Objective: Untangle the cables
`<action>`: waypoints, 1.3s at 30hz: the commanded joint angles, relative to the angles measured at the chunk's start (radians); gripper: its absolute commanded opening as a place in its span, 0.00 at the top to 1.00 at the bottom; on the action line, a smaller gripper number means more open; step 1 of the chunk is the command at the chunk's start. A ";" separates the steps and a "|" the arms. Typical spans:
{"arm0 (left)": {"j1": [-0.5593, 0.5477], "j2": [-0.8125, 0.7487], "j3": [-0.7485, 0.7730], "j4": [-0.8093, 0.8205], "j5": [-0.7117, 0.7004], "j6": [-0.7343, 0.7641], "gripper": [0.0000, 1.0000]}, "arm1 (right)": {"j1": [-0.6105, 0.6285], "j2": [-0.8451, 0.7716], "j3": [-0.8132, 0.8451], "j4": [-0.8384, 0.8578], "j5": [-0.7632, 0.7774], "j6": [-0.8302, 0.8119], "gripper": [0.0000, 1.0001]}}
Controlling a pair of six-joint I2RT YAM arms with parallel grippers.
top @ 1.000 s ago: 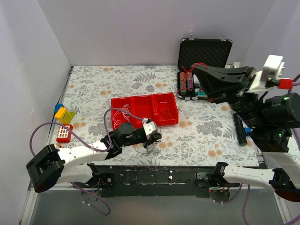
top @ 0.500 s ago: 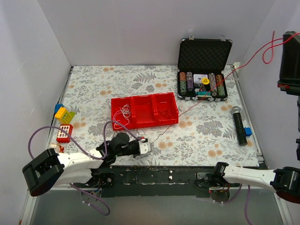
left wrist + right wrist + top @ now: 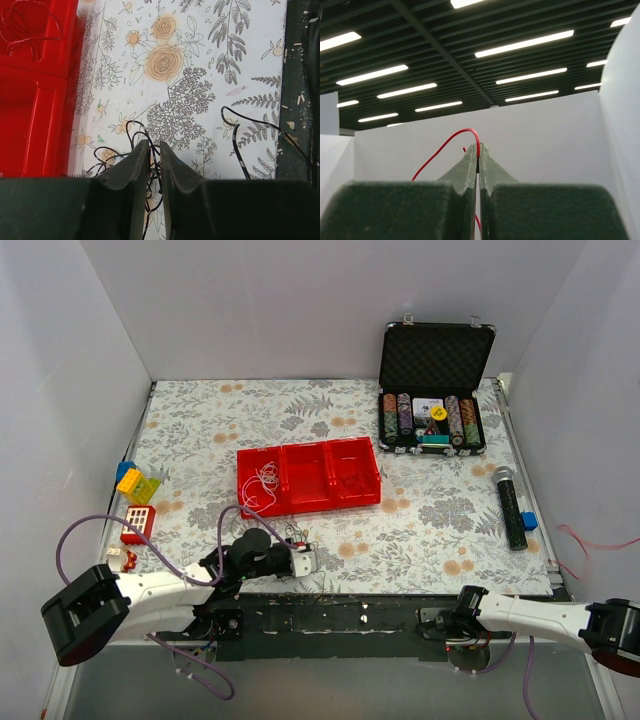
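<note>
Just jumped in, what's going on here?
The left claw is pinched on a tangle of black wires on the mat, near its front edge. The right claw, pointing up at the ceiling, is shut on a red wire. A white wire lies in the left compartment of the tray.

My left arm: white links, black joint housings, big black block elbow. A thin purple cable loops off it. My right arm: same white link and black joints, black right elbow with a red edge, and a second purple cable below. Both arms are bolted to a black base plate speckled with pale flecks. My left gripper: left fingers dark grey-green, matte, wedge-shaped, tapering to blunt tips. My right gripper: same dark tapered right fingers with blocky bases.
</note>
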 commanded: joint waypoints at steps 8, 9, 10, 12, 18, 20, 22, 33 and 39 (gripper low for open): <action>0.023 -0.051 0.101 -0.053 -0.021 -0.050 0.87 | 0.006 0.018 -0.196 0.034 0.146 -0.076 0.99; 0.023 -0.054 0.126 -0.076 -0.016 -0.067 0.87 | 0.004 0.021 -0.213 0.043 0.143 -0.072 0.99; 0.023 -0.059 0.143 -0.093 -0.009 -0.082 0.87 | 0.004 0.029 -0.225 0.050 0.137 -0.064 0.99; 0.023 -0.071 0.178 -0.119 0.011 -0.113 0.88 | 0.004 0.058 -0.233 0.058 0.133 -0.064 0.99; 0.025 -0.100 0.258 -0.190 0.054 -0.206 0.89 | 0.003 0.165 -0.260 0.109 0.116 -0.095 0.99; 0.028 -0.114 0.279 -0.219 0.073 -0.219 0.89 | 0.001 0.208 -0.276 0.136 0.116 -0.107 0.99; 0.028 -0.129 0.299 -0.246 0.091 -0.227 0.89 | -0.008 0.253 -0.288 0.152 0.107 -0.115 0.99; 0.028 -0.272 0.267 -0.322 0.169 -0.207 0.89 | -0.226 0.448 -0.245 0.140 -0.079 0.089 0.99; 0.028 -0.300 0.234 -0.325 0.168 -0.204 0.89 | -0.295 0.508 -0.167 0.123 -0.134 0.145 0.99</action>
